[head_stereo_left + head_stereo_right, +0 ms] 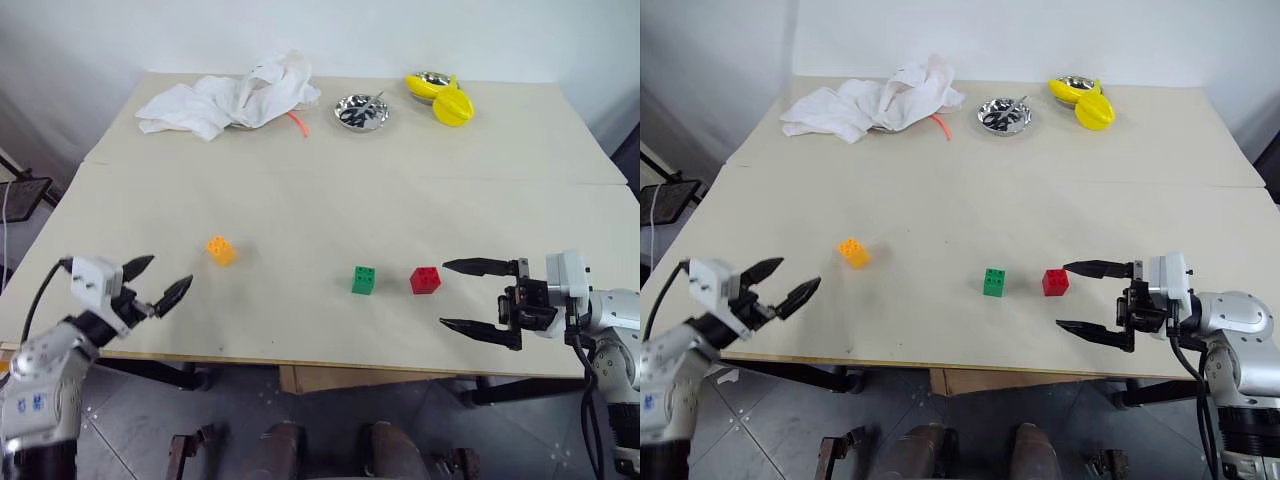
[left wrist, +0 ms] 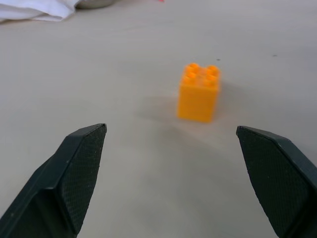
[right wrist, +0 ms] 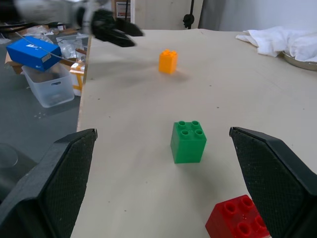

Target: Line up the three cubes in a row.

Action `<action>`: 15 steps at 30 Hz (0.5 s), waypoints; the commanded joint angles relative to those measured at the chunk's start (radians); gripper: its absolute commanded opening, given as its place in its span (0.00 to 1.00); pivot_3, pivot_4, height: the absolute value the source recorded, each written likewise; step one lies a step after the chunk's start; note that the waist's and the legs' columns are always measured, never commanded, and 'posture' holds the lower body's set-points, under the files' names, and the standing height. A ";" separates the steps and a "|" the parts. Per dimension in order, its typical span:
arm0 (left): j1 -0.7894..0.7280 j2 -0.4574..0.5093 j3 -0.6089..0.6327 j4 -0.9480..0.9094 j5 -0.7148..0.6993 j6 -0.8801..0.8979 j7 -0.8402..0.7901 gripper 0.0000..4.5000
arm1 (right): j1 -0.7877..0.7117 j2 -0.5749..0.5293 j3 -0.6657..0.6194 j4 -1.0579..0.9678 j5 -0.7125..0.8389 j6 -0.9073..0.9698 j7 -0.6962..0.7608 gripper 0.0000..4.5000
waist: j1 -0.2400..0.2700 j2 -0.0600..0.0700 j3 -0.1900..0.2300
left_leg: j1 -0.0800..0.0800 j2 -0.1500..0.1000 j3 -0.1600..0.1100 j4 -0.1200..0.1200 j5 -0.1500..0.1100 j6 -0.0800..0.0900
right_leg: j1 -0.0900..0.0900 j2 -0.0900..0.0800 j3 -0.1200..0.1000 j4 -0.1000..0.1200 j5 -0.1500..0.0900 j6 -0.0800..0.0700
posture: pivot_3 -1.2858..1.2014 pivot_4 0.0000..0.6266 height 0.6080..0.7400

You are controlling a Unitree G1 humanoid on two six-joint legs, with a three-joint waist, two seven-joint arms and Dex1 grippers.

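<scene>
Three studded cubes stand on the beige table (image 1: 330,200). The orange cube (image 1: 221,250) is to the left, apart from the others. The green cube (image 1: 364,280) and the red cube (image 1: 425,280) stand side by side near the front edge with a small gap between them. My left gripper (image 1: 158,282) hangs open near the table's front left edge, pointing toward the orange cube (image 2: 199,92), which lies ahead between its fingers. To the right of the red cube, my right gripper (image 1: 460,296) is open and points left along the two nearer cubes (image 3: 188,142).
A crumpled white cloth (image 1: 230,98) lies at the back left. A small metal dish (image 1: 361,111) and yellow objects (image 1: 442,96) stand at the back. Beyond the table's left edge are a blue box (image 3: 33,51) and clear plastic bins (image 3: 49,84).
</scene>
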 commanded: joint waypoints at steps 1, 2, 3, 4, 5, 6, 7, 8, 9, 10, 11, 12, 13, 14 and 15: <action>-0.116 0.022 -0.098 0.109 0.029 0.000 -0.096 0.99 | 0.007 -0.020 -0.027 -0.050 0.025 0.010 -0.008 1.00 | -0.008 0.000 0.000 | 0.000 0.000 0.000 0.000 0.000 0.000 | 0.000 0.000 0.000 0.000 0.000 0.000 | 0.52 0.24 1.00; -0.155 0.020 -0.122 0.148 0.043 -0.010 -0.110 0.99 | 0.011 -0.019 -0.034 -0.056 0.026 0.013 -0.019 1.00 | -0.009 0.000 0.000 | 0.000 0.000 0.000 0.000 0.000 0.000 | 0.000 0.000 0.000 0.003 0.000 0.000 | 0.52 0.24 1.00; -0.192 0.014 -0.143 0.188 0.053 -0.027 -0.128 0.99 | 0.021 -0.020 -0.043 -0.066 0.029 0.021 -0.030 1.00 | -0.010 0.000 0.000 | 0.000 0.000 0.000 0.000 0.000 0.000 | 0.000 0.000 -0.001 0.004 0.000 0.000 | 0.52 0.24 1.00; -0.220 0.010 -0.158 0.220 0.062 -0.041 -0.138 0.99 | 0.030 -0.021 -0.051 -0.074 0.030 0.023 -0.037 1.00 | -0.010 0.000 0.000 | 0.000 0.000 0.000 0.000 0.000 0.000 | 0.000 0.000 -0.001 0.004 0.000 0.000 | 0.52 0.24 1.00; -0.244 0.005 -0.169 0.251 0.070 -0.053 -0.140 0.99 | 0.039 -0.022 -0.057 -0.082 0.029 0.024 -0.044 1.00 | -0.010 0.000 0.000 | 0.000 0.000 0.000 0.000 0.000 0.000 | 0.000 0.000 -0.001 0.004 0.000 0.000 | 0.52 0.24 1.00; -0.264 0.000 -0.180 0.281 0.080 -0.067 -0.143 0.99 | 0.051 -0.022 -0.064 -0.092 0.031 0.027 -0.053 1.00 | -0.013 0.000 0.000 | -0.001 0.000 0.000 0.000 0.000 0.000 | 0.000 0.000 -0.001 0.004 0.000 0.000 | 0.52 0.24 1.00; -0.280 -0.007 -0.190 0.303 0.088 -0.072 -0.142 0.99 | 0.067 -0.020 -0.074 -0.103 0.032 0.027 -0.062 1.00 | -0.013 0.000 0.000 | -0.001 0.000 0.000 0.000 0.000 0.000 | -0.001 0.000 -0.001 0.004 0.000 0.000 | 0.52 0.24 1.00; -0.293 -0.012 -0.200 0.324 0.100 -0.078 -0.138 0.99 | 0.081 -0.018 -0.083 -0.113 0.033 0.027 -0.070 1.00 | -0.013 0.000 0.000 | -0.001 0.000 0.000 -0.001 0.000 0.000 | -0.001 0.000 -0.001 0.004 0.000 0.000 | 0.52 0.24 1.00; -0.304 -0.018 -0.212 0.345 0.114 -0.085 -0.132 0.99 | 0.100 -0.014 -0.094 -0.127 0.035 0.026 -0.080 1.00 | -0.015 0.000 0.000 | -0.001 0.000 0.000 0.000 0.000 0.000 | -0.001 0.000 -0.001 0.004 0.000 0.000 | 0.52 0.24 1.00; -0.312 -0.024 -0.219 0.363 0.126 -0.101 -0.128 0.99 | 0.115 -0.011 -0.103 -0.137 0.036 0.023 -0.087 1.00 | -0.014 0.000 0.000 | -0.001 0.000 0.000 0.000 0.000 0.000 | -0.001 0.000 -0.001 0.004 0.000 0.000 | 0.52 0.24 1.00; -0.318 -0.027 -0.224 0.376 0.134 -0.114 -0.127 0.99 | 0.125 -0.010 -0.108 -0.145 0.038 0.022 -0.092 1.00 | -0.013 0.000 0.000 | -0.001 0.000 0.000 -0.001 0.000 0.000 | -0.001 0.000 -0.001 0.004 0.000 0.000 | 0.52 0.24 1.00; -0.325 -0.030 -0.223 0.392 0.137 -0.116 -0.120 0.95 | 0.138 -0.010 -0.115 -0.153 0.041 0.021 -0.096 1.00 | -0.012 0.000 0.000 | -0.001 0.000 0.000 0.000 0.000 0.000 | -0.001 0.000 -0.001 0.004 0.000 0.000 | 0.52 0.24 1.00; -0.330 -0.033 -0.220 0.404 0.138 -0.125 -0.120 0.91 | 0.149 -0.011 -0.121 -0.159 0.044 0.021 -0.098 1.00 | -0.011 0.000 0.000 | -0.001 0.000 0.000 0.000 0.000 0.000 | -0.001 0.000 -0.001 0.004 0.000 0.000 | 0.52 0.24 1.00; -0.333 -0.033 -0.220 0.412 0.136 -0.125 -0.124 0.85 | 0.161 -0.012 -0.129 -0.164 0.046 0.020 -0.099 1.00 | -0.011 0.000 0.000 | -0.001 0.000 0.000 0.000 0.000 0.000 | -0.001 0.000 -0.001 0.003 0.000 0.000 | 0.52 0.24 1.00; -0.336 -0.034 -0.220 0.418 0.135 -0.125 -0.128 0.81 | 0.168 -0.013 -0.133 -0.165 0.047 0.019 -0.100 1.00 | -0.011 0.000 0.000 | -0.001 0.000 0.000 0.000 0.000 0.000 | -0.001 0.000 -0.001 0.003 0.000 0.000 | 0.52 0.24 1.00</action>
